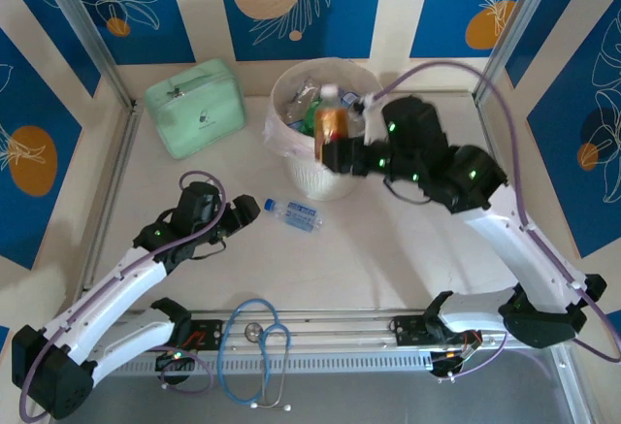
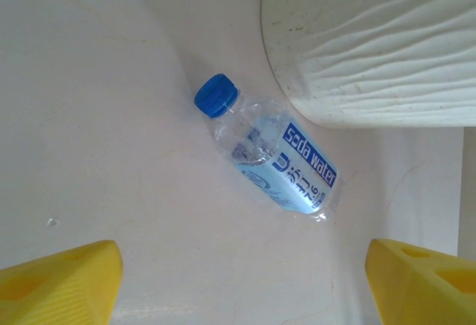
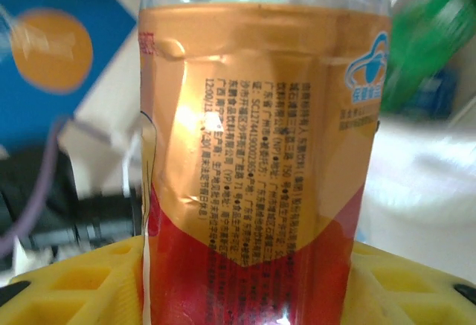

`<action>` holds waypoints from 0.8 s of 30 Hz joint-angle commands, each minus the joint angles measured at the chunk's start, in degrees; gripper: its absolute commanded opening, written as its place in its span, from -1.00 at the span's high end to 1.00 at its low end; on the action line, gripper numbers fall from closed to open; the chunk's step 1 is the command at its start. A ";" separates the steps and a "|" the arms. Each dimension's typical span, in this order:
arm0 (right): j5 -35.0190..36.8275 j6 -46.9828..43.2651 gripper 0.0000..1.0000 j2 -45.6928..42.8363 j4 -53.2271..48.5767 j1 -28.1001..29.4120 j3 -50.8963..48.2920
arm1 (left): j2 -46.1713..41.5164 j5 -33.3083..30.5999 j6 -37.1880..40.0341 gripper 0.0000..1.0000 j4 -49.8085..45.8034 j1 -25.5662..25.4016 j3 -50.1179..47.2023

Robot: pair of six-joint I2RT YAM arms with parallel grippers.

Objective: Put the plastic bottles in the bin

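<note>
Cream table (image 1: 369,259), blue walls (image 1: 320,16); R gripper (image 1: 333,149) holds bottle (image 1: 330,121) at bin (image 1: 281,89).

The pale table (image 1: 388,249) carried the cream-white bin (image 1: 306,178) at its middle rear, with a mint-green zip case (image 1: 195,109) well to its left. A clear, blue-capped plastic bottle (image 1: 292,213) lay on its side just in front of the bin.

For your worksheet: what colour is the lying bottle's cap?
Blue cap, clearest in left wrist view.

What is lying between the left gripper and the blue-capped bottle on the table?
Nothing. In the left wrist view, the stretch from the open left gripper to the blue-capped bottle is bare table.
</note>
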 commanded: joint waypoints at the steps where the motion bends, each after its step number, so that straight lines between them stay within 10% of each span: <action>1: -1.70 3.20 -0.10 6.00 -2.31 -5.66 8.26 | -0.09 0.38 1.40 -0.70 -1.17 0.67 2.46; 12: -7.37 5.02 -0.11 28.24 -3.71 -17.50 28.04 | 0.35 -0.24 2.77 -0.70 -2.24 0.93 2.60; 24: -11.17 4.36 -0.27 44.44 -7.61 -16.87 42.99 | 2.17 0.99 2.55 -0.70 -0.25 1.72 1.78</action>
